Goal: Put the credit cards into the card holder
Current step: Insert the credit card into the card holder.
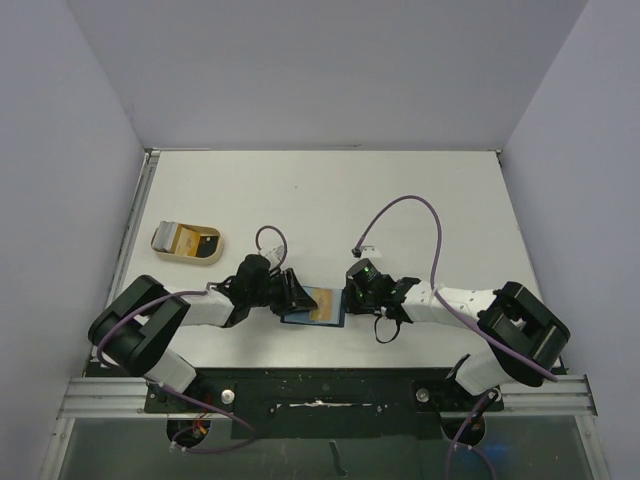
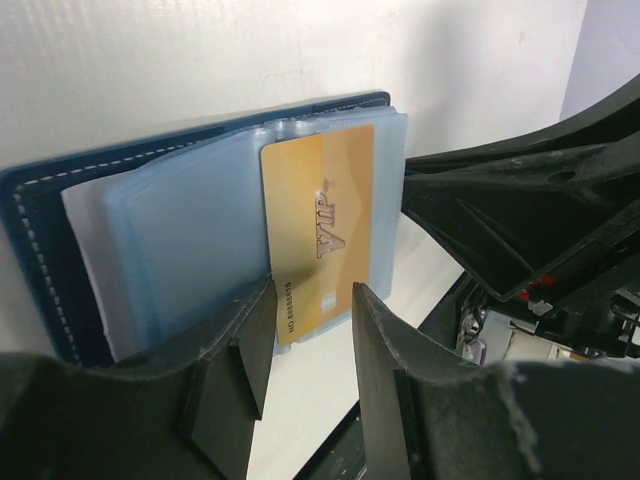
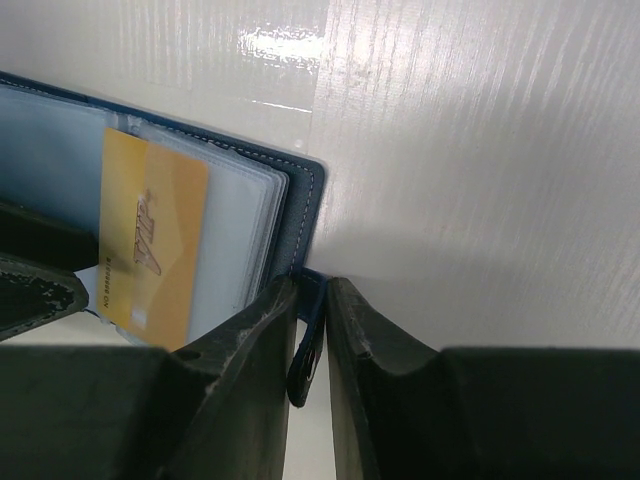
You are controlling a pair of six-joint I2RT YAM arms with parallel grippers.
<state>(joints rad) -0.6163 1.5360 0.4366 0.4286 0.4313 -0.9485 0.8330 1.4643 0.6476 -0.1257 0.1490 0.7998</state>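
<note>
Pin the card holder (image 3: 303, 195) flat with the right gripper (image 3: 310, 300), whose jaws are clamped narrowly on its snap tab (image 3: 304, 350). The gold card (image 2: 320, 220) has its left long edge at the half-parted jaws of the left gripper (image 2: 312, 295); whether they pinch it I cannot tell. Push it squarely into the clear sleeve (image 2: 190, 230). Count: one card holder, two gold cards, and one tray (image 1: 186, 262) well away from both jaws, holding one of the gold cards and what may be the black card (image 1: 206, 243).
</note>
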